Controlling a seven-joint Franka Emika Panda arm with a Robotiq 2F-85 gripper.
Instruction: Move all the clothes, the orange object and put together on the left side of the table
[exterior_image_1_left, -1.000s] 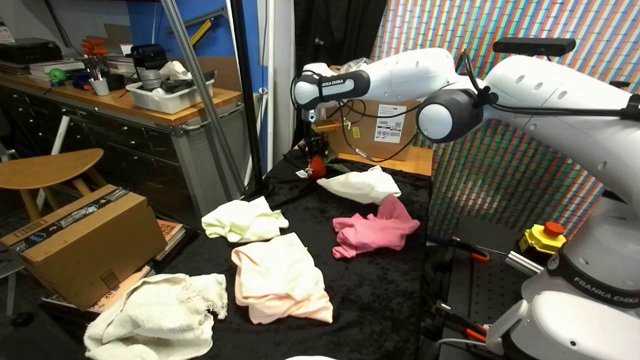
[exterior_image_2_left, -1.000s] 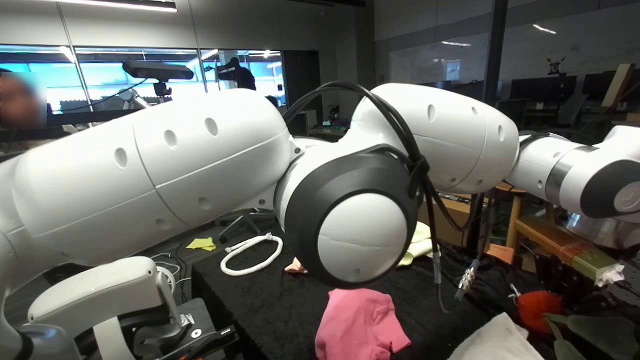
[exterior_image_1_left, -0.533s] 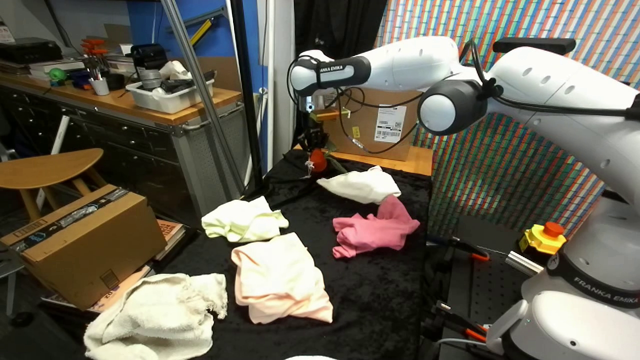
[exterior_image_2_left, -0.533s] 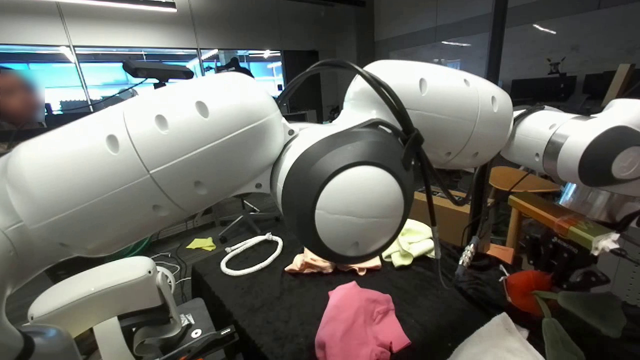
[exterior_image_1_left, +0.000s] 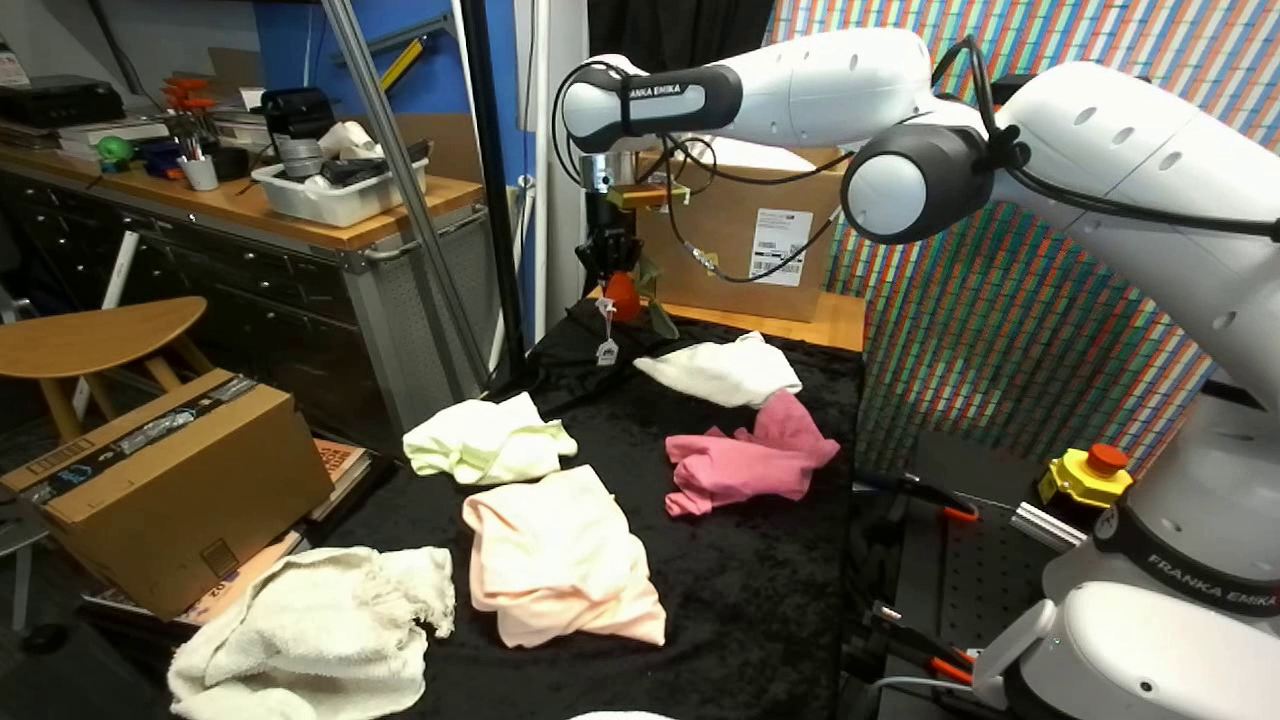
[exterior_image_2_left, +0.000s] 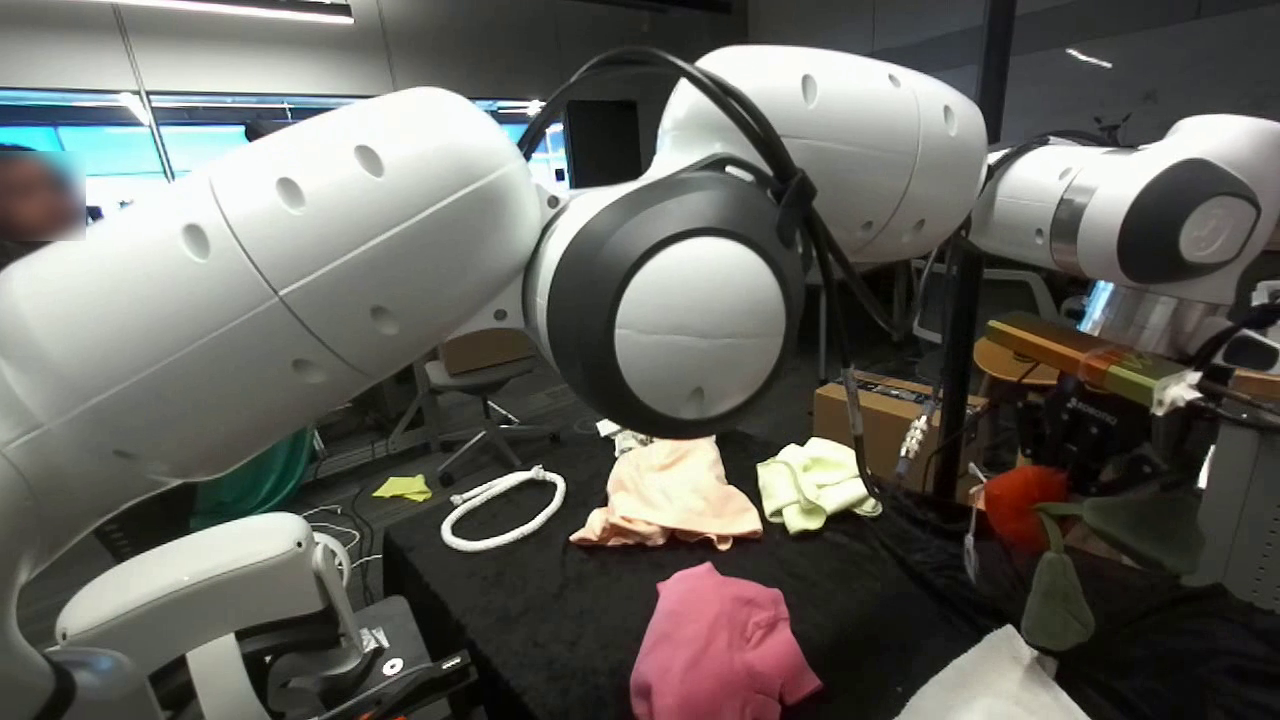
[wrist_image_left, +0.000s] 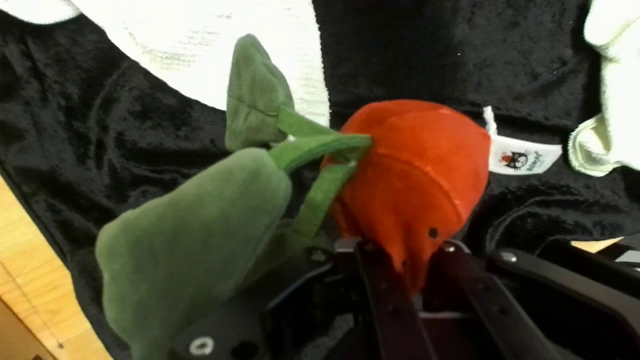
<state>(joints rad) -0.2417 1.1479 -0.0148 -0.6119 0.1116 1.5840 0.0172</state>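
My gripper (wrist_image_left: 408, 248) is shut on the orange object (wrist_image_left: 415, 150), a plush with green leaves and a hanging white tag. In both exterior views the orange object (exterior_image_1_left: 623, 298) (exterior_image_2_left: 1022, 505) hangs above the far end of the black-topped table (exterior_image_1_left: 750, 610). Below and near it lies a white cloth (exterior_image_1_left: 722, 372), with a bright pink cloth (exterior_image_1_left: 750, 458) just in front. Across the table are a pale yellow cloth (exterior_image_1_left: 487, 440), a pale pink cloth (exterior_image_1_left: 562, 560) and a cream cloth (exterior_image_1_left: 320, 640) at the near corner.
A cardboard box (exterior_image_1_left: 740, 240) stands behind the far table end. Another brown box (exterior_image_1_left: 190, 490) sits on books beside the table. Metal posts (exterior_image_1_left: 405, 190) rise by the far corner. A white rope loop (exterior_image_2_left: 505, 510) lies on the table.
The arm has risen and lifted the orange object higher off the table, with its tag now dangling freely. The cloths have not moved.
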